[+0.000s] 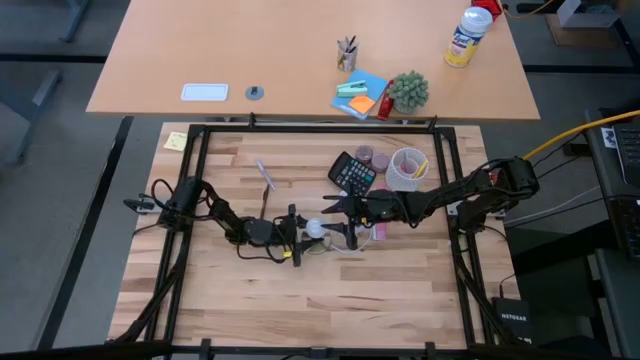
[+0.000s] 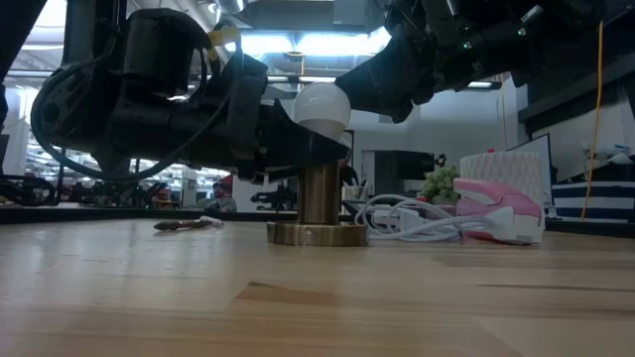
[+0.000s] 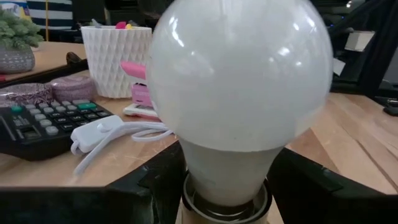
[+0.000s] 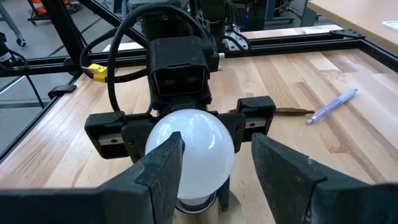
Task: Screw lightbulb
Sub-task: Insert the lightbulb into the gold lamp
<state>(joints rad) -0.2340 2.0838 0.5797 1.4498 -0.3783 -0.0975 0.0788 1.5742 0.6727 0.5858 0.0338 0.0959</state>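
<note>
The frosted white lightbulb (image 2: pixel 319 107) stands upright with its base in a brass-coloured socket (image 2: pixel 319 193) on a round foot, mid-table. My left gripper (image 3: pixel 227 186) comes level from the table's left and is shut on the bulb (image 3: pixel 239 81). My right gripper (image 4: pixel 217 168) reaches in from the right, open, with one finger over the bulb's dome (image 4: pixel 189 146) and the other off to one side, clear of it. In the high view the bulb (image 1: pixel 315 229) shows between the two grippers. My left gripper pinches the bulb's narrow neck (image 3: pixel 186 177), just above the socket, between its two fingers. The fingers (image 3: pixel 158 186) come level from the table's left, one on each side of the neck. The bulb stays upright, its base in the socket. My right gripper's one finger (image 4: pixel 165 165) overlaps the dome; whether it touches I cannot tell.
A white cord with a switch (image 3: pixel 99 134) loops behind the socket. A black calculator (image 1: pixel 352 173), a white cup (image 1: pixel 407 168) and a pink object (image 2: pixel 496 208) lie toward the far right. A pen (image 4: pixel 333 106) lies on the far left.
</note>
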